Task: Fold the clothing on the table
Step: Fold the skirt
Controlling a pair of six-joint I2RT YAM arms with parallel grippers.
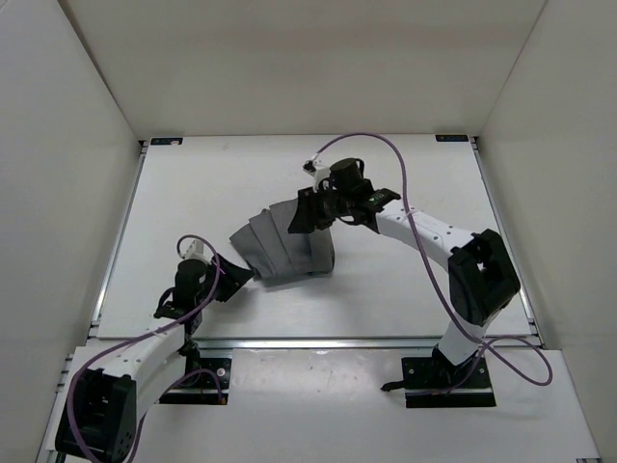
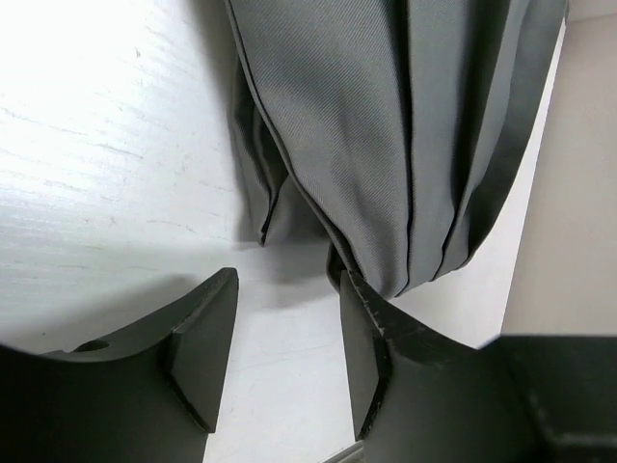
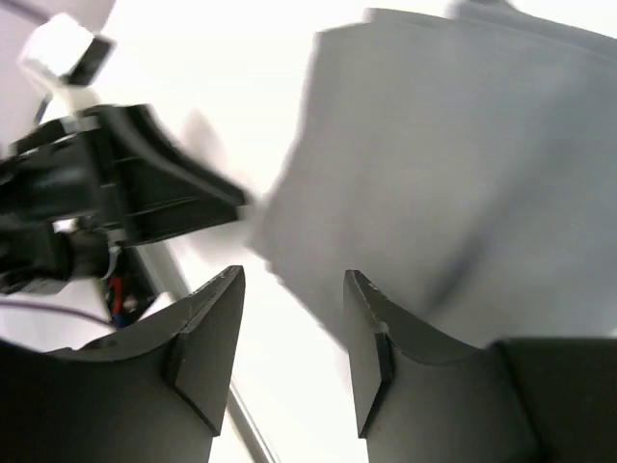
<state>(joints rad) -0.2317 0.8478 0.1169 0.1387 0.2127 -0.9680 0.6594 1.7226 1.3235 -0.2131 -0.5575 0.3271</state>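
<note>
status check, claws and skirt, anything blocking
Left claw open, empty, at near-left corner of the skirt. Right claw part open, empty, above it. Skirt on the table, pleats fanned. No obstruction seen.

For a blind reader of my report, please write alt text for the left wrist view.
A grey pleated skirt lies on a white table, its near end just ahead of the open left claw, which holds nothing.

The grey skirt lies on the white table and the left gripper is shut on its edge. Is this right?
No. The left gripper is open, bare table between its jaws, as the left wrist view shows. The skirt does lie on the table.
</note>
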